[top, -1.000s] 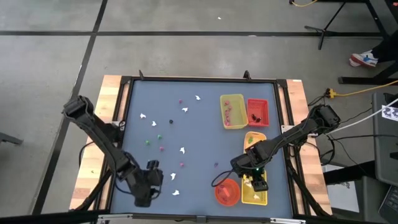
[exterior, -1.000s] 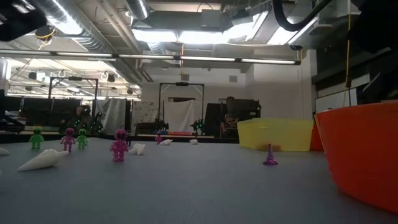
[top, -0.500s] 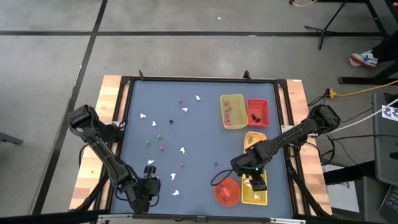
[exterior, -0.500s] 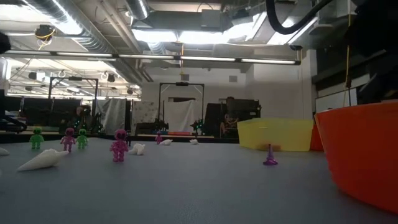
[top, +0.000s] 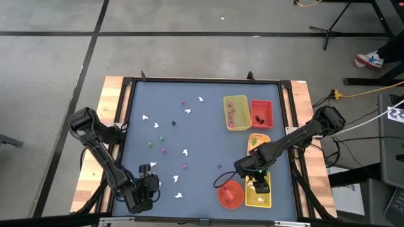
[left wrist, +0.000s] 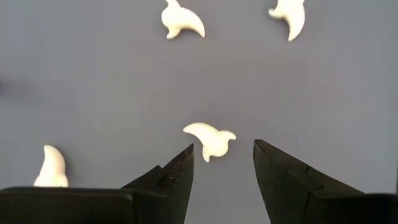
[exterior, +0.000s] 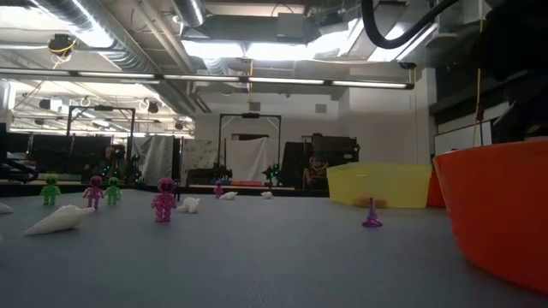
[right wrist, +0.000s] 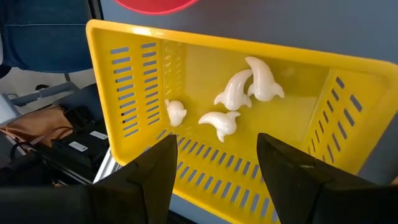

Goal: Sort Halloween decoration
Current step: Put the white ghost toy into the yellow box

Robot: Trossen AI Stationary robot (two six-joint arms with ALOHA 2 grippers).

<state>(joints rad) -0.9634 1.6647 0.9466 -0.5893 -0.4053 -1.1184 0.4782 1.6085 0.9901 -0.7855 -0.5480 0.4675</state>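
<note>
The Halloween decoration lies scattered on the grey table point(top: 202, 135): white ghosts point(top: 185, 152), pink point(top: 164, 151) and green point(top: 161, 139) figures. My left gripper point(top: 149, 171) hovers open, pointing steeply down near the table's near left corner. In its wrist view, one white ghost point(left wrist: 210, 138) lies on its side on the table just ahead of the gap between the fingers point(left wrist: 222, 149), untouched. My right gripper point(top: 255, 181) hangs open over the near yellow tray point(right wrist: 124, 93), which holds several white ghosts point(right wrist: 233, 92); nothing is between its fingers point(right wrist: 217, 138).
A yellow tray point(top: 235, 112), a red tray point(top: 261, 113) and an orange tray point(top: 257, 140) stand at the right; a red-orange bowl point(top: 231, 195) sits beside the near yellow tray. More ghosts point(left wrist: 181, 22) lie around the left gripper. A purple cone point(exterior: 372, 214) stands mid-table.
My left gripper has sunk toward the table and swung a little toward the left edge, rolling its wrist, its fingers staying open. My right gripper has kept still over the yellow tray. No piece has moved.
</note>
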